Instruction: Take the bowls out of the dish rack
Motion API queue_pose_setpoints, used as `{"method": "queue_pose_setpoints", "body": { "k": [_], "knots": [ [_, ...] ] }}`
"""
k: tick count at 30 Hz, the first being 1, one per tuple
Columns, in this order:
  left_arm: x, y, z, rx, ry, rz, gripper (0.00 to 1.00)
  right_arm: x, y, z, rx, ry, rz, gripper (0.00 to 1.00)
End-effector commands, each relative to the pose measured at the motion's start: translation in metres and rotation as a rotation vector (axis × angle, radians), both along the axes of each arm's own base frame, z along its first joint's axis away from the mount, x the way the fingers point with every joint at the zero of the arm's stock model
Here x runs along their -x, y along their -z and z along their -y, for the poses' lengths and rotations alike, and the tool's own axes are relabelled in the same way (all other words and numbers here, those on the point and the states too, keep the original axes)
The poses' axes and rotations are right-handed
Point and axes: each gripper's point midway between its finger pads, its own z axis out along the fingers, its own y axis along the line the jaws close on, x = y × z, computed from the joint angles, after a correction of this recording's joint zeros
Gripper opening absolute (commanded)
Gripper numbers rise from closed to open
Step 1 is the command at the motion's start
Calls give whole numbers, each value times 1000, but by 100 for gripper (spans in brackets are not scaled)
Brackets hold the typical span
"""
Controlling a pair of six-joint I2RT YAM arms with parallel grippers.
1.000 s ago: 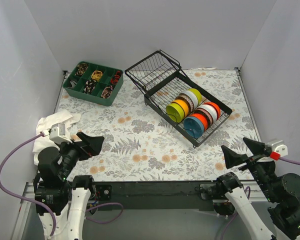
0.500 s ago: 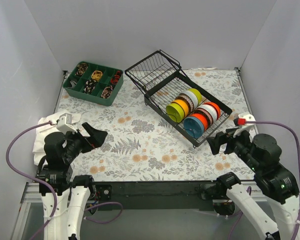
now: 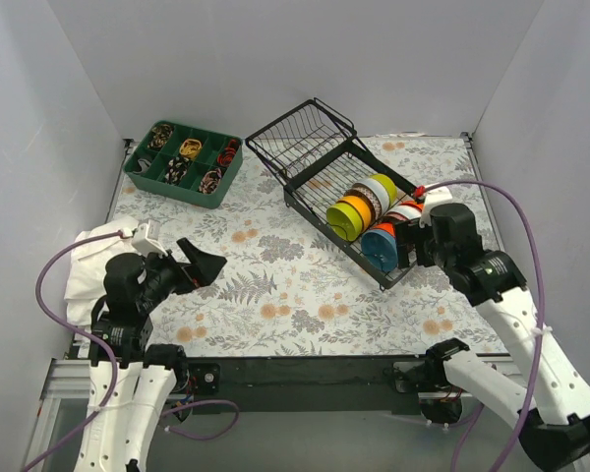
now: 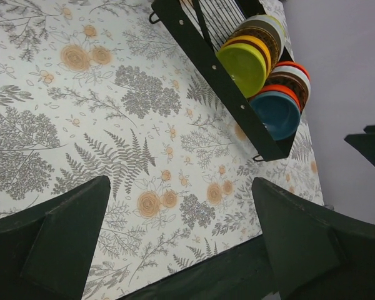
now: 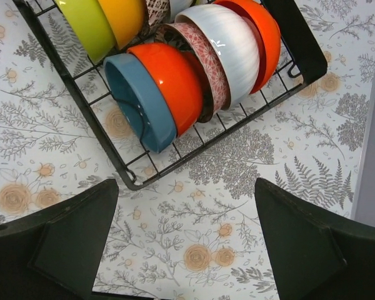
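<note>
Right arm has swung in from the right edge of the table; right gripper (image 3: 406, 246) now hangs over the near end of the dish rack (image 3: 305, 147), just beside the blue bowl (image 3: 379, 249). Right wrist view: fingers (image 5: 69, 237) spread wide, nothing between them, not touching any bowl. Left gripper (image 3: 201, 264) has crept a little further out over the floral table (image 3: 275, 285), fingers also spread, holding nothing, well apart from the rack.

Rack has not shifted: it sits at an angle on the far right part of the table, raised basket section at the far end. All bowls stay on edge in two rows at the near end. One row: blue bowl at the front, orange bowl (image 5: 175, 81) touching behind it, then a patterned one, a white one (image 5: 228, 44), another orange. Other row starts with the lime bowl (image 3: 342, 220). Green tray (image 3: 182, 162) far left, white cloth (image 3: 93, 261) by the left arm, both unchanged.
</note>
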Motion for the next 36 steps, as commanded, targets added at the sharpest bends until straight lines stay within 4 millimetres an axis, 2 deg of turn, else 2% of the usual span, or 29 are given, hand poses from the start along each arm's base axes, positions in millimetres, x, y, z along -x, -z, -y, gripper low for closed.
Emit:
{"method": "queue_pose_setpoints", "body": {
  "k": [1,3,4,6,7,9,11,12,13,15,16,18,19,21,26,31,36],
  "knots": [
    [9,-6,15,39,70,50,98,-43,-16,-3,77,-48,103,99],
    [15,-2,19,41,95,56,98,-54,-17,-14,62,-141,106,98],
    [17,0,20,41,102,56,98,-63,-7,-8,63,-134,70,98],
    [22,5,23,38,120,52,98,-74,-8,-9,21,-175,58,98],
    [25,9,24,38,130,46,98,-84,-3,-2,-3,-166,34,99],
    [30,12,28,38,154,37,98,-92,-6,-8,-64,-217,25,99],
    [32,14,30,34,168,30,98,-108,-11,1,-115,-216,15,99],
    [33,15,31,34,177,28,98,-111,-17,-5,-172,-263,18,99],
    [32,14,32,35,178,32,98,-123,-19,12,-203,-224,16,99],
    [32,18,35,44,192,25,98,-130,-27,14,-299,-247,21,97],
    [32,17,36,49,200,28,98,-138,-22,29,-330,-212,8,96],
    [31,20,37,54,203,17,98,-148,-28,35,-375,-214,17,95],
    [31,20,39,58,210,21,98,-155,-20,45,-396,-192,-4,95],
    [31,24,40,59,217,7,98,-161,-23,45,-448,-222,0,94],
    [32,26,42,54,239,-3,98,-172,-2,52,-511,-223,-49,94],
    [32,30,44,49,253,-22,98,-177,30,56,-528,-210,-94,95],
    [33,33,45,48,264,-38,98,-190,42,54,-585,-236,-109,95]
  ]
}}
